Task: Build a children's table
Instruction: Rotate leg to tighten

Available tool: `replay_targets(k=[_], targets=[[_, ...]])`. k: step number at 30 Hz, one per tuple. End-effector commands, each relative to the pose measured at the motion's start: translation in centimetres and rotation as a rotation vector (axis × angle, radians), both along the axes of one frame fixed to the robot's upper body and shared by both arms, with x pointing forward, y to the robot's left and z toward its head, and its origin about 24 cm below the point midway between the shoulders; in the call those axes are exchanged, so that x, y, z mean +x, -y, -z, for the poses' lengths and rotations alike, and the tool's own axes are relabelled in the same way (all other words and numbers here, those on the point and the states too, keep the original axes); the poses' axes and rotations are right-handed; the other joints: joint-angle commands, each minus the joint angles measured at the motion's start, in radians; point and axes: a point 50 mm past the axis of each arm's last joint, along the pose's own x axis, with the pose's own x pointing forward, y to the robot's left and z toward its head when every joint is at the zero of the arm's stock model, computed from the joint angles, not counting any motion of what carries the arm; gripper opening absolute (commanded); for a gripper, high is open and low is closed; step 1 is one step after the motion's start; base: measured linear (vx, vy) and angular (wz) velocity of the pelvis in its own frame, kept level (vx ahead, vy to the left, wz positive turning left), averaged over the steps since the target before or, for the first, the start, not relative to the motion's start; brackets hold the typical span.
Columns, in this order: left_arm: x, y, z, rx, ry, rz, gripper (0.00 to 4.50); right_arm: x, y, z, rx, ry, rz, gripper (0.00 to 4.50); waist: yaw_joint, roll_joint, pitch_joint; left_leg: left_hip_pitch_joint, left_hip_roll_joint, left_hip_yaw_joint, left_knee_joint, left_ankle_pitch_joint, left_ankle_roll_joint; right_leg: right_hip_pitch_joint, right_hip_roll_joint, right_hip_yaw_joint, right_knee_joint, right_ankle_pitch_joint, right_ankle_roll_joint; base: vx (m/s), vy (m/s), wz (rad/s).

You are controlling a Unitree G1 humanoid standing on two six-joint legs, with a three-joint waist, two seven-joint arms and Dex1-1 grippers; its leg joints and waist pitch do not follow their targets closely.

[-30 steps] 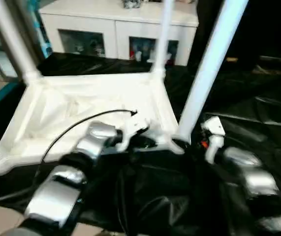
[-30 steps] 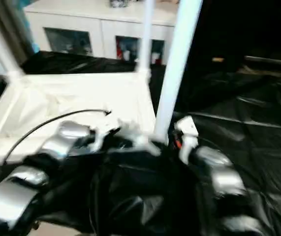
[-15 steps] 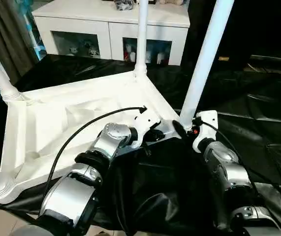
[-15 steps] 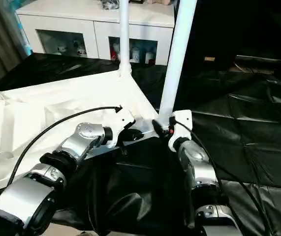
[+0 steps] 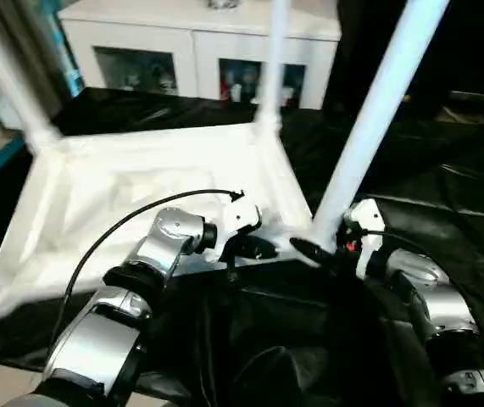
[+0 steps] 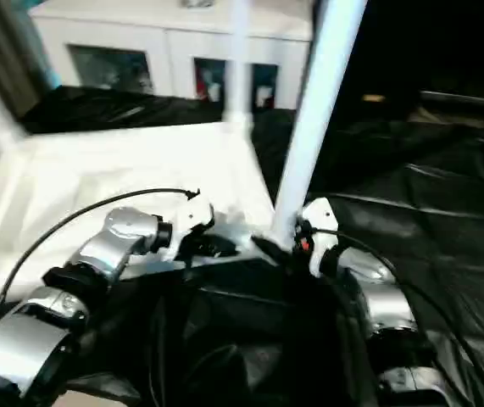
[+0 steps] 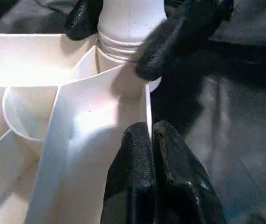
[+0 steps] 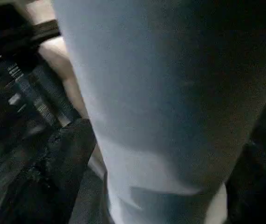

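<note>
Children's table [image 5: 140, 182] lies upside down on the black cover [image 5: 445, 195], legs up; your left gripper [image 7: 150, 140] pinches its thin edge wall tight, by the near corner; your right gripper [image 5: 322, 254] hugs the near leg [image 5: 369, 127] at its bottom; a white cabinet [image 5: 199, 42] stands behind.

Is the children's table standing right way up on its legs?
No, the children's table lies upside down on the black cover, its white legs pointing upward.

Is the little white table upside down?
Yes. The children's table lies top-down on the black cover, ribbed underside showing, legs pointing up.
</note>
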Motion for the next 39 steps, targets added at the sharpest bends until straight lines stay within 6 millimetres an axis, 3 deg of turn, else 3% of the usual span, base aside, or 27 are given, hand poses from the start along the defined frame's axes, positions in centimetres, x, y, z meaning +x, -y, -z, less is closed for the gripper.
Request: replay_targets(k=[1,5,8,11,15,20,22,26,28,30,31,32,35,36,39], targets=[[-0.6,0.2,0.2,-0.009,-0.024,0.067,0.0,-1.0,-0.5,0.3,0.002,-0.051,-0.125,3.87,0.003,-0.01,-0.064,0.015,0.072,-0.026,-0.057,-0.078,0.154,0.048,-0.076,0.043,-0.04,0.081,-0.306,0.0,0.0,0.0],[-0.7,-0.7,0.0,-0.002,-0.043,0.087,0.0,-1.1,-0.2,0.2,0.0,-0.062,-0.135,3.72,0.003,-0.005,-0.056,0.019,0.075,-0.028,-0.069,-0.171,0.09,0.042,-0.077,0.045,-0.058,-0.091,-0.282,0.0,0.0,0.0],[-0.8,-0.9,0.0,0.001,-0.046,0.091,0.0,-1.2,-0.2,0.0,0.023,-0.069,-0.143,3.5,0.002,-0.006,-0.055,0.02,0.075,-0.029,-0.073,-0.186,0.06,0.042,-0.077,0.047,-0.061,-0.124,-0.273,0.0,0.0,0.0],[-0.9,-1.0,0.0,-0.001,-0.05,0.098,0.0,-1.3,-0.3,-0.2,0.041,-0.079,-0.16,3.24,0.002,-0.007,-0.058,0.02,0.074,-0.028,-0.071,-0.164,0.06,0.043,-0.077,0.048,-0.056,-0.079,-0.277,0.0,0.0,0.0],[-1.0,-1.0,0.0,-0.003,-0.054,0.102,0.0,-1.6,-0.4,-0.2,0.052,-0.094,-0.18,2.86,0.007,-0.008,-0.063,0.017,0.072,-0.027,-0.064,-0.108,0.092,0.046,-0.076,0.046,-0.046,0.004,-0.289,0.0,0.0,0.0],[-0.8,-0.7,0.1,-0.006,-0.036,0.061,0.0,-2.0,-1.0,0.2,0.078,-0.12,-0.174,2.7,0.011,-0.009,-0.06,0.018,0.073,-0.027,-0.067,-0.135,0.083,0.043,-0.078,0.046,-0.053,-0.047,-0.281,0.0,0.0,0.0],[-0.2,-0.3,0.1,0.008,-0.001,-0.007,0.0,-1.8,-1.5,0.8,0.078,-0.111,-0.101,2.69,0.011,-0.009,-0.058,0.02,0.074,-0.028,-0.068,-0.15,0.069,0.041,-0.078,0.047,-0.056,-0.078,-0.272,0.0,0.0,0.0],[0.6,0.3,0.0,0.002,0.024,-0.121,0.0,-1.1,-2.0,1.9,0.066,-0.114,0.034,2.67,0.004,-0.008,-0.049,0.032,0.071,-0.032,-0.081,-0.262,0.004,0.034,-0.083,0.049,-0.08,-0.269,-0.234,0.0,0.0,0.0],[1.4,1.3,-0.2,-0.001,0.058,-0.221,0.0,-0.5,-2.6,3.1,0.039,-0.131,0.201,2.67,-0.001,-0.004,-0.049,0.029,0.071,-0.034,-0.084,-0.263,-0.011,0.032,-0.083,0.052,-0.082,-0.284,-0.219,0.0,0.0,0.0],[1.9,2.2,-0.3,-0.007,0.067,-0.302,0.0,-0.2,-3.0,4.1,0.006,-0.149,0.312,2.67,-0.013,-0.007,-0.047,0.031,0.067,-0.039,-0.088,-0.302,-0.036,0.03,-0.082,0.05,-0.088,-0.342,-0.196,0.0,0.0,0.0],[2.0,2.4,-0.3,-0.009,0.065,-0.319,0.0,-0.1,-3.1,4.2,0.001,-0.152,0.327,2.67,-0.014,-0.002,-0.046,0.032,0.066,-0.04,-0.089,-0.311,-0.037,0.03,-0.082,0.05,-0.09,-0.356,-0.191,0.0,0.0,0.0],[2.0,2.4,-0.3,-0.009,0.065,-0.319,0.0,-0.1,-3.1,4.2,0.001,-0.152,0.327,2.66,-0.017,-0.006,-0.045,0.03,0.066,-0.04,-0.089,-0.318,-0.031,0.031,-0.082,0.051,-0.095,-0.368,-0.183,0.0,0.0,0.0],[2.1,4.3,-0.5,-0.035,0.086,-0.375,0.0,0.8,-3.9,4.9,0.006,-0.191,0.514,2.66,-0.022,-0.006,-0.047,0.027,0.064,-0.041,-0.09,-0.317,-0.028,0.031,-0.079,0.051,-0.094,-0.352,-0.182,0.0,0.0,0.0],[1.9,5.3,-0.5,-0.047,0.085,-0.365,0.0,1.2,-4.6,5.1,0.002,-0.199,0.562,2.66,-0.023,0.0,-0.048,0.029,0.065,-0.04,-0.09,-0.307,-0.03,0.028,-0.078,0.052,-0.093,-0.328,-0.183,0.0,0.0,0.0],[1.4,6.1,-0.2,-0.042,0.089,-0.319,0.0,1.4,-6.1,4.5,0.049,-0.173,0.521,2.66,-0.025,-0.002,-0.048,0.028,0.063,-0.039,-0.089,-0.316,-0.023,0.03,-0.079,0.052,-0.095,-0.32,-0.183,0.0,0.0,0.0]])
